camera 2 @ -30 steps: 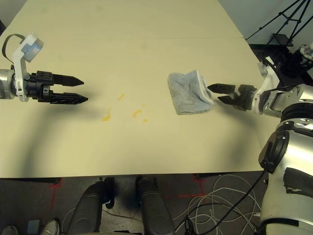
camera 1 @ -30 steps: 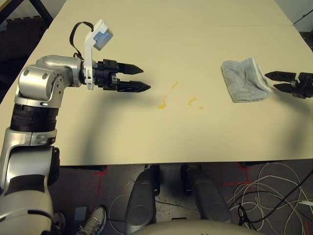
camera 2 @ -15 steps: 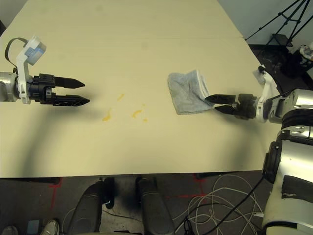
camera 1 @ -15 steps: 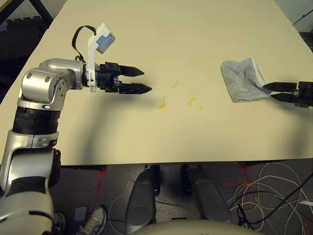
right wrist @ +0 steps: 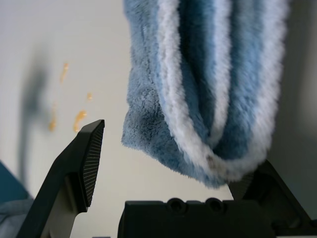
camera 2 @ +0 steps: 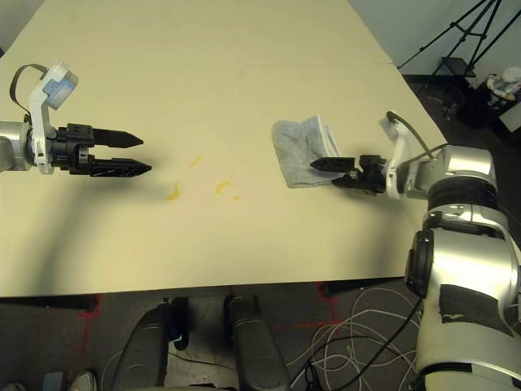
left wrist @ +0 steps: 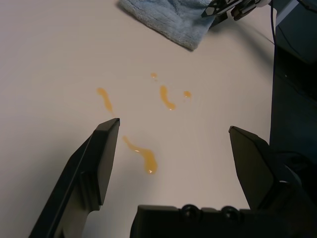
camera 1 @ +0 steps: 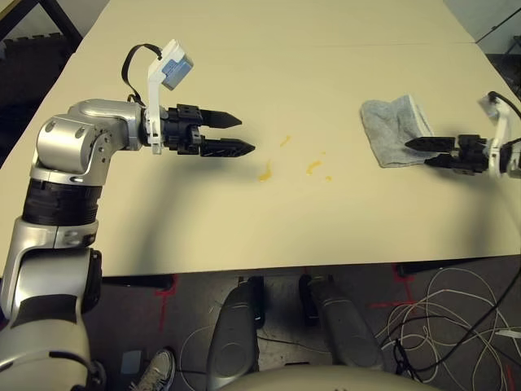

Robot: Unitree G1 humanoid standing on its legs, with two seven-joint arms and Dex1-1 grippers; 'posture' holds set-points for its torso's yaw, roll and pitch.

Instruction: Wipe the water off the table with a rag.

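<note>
**Soft rag at the right gripper's tips, spill unwiped**

Leftmost, the left gripper (camera 1: 236,134) hovers over the table (camera 1: 244,49) with its two black fingers spread apart, holding nothing, aimed toward the spill. Next comes the water (camera 1: 266,171): four yellowish marks by my count in the left wrist view — two longer streaks, a shorter streak and a small drop or two beside it — lying on the bare surface between the two arms, well apart from the cloth.

Further right lies one rag (camera 1: 394,130), crumpled in loose folds, with a whitish border. It looks light, limp and plush; it should compress readily and drape when lifted, so a pinch on a thick folded edge seems the safest hold.

Rightmost, the right gripper (camera 2: 324,169) has its fingers parted at the rag's near edge, the fold sitting between them, not yet clamped.
</note>
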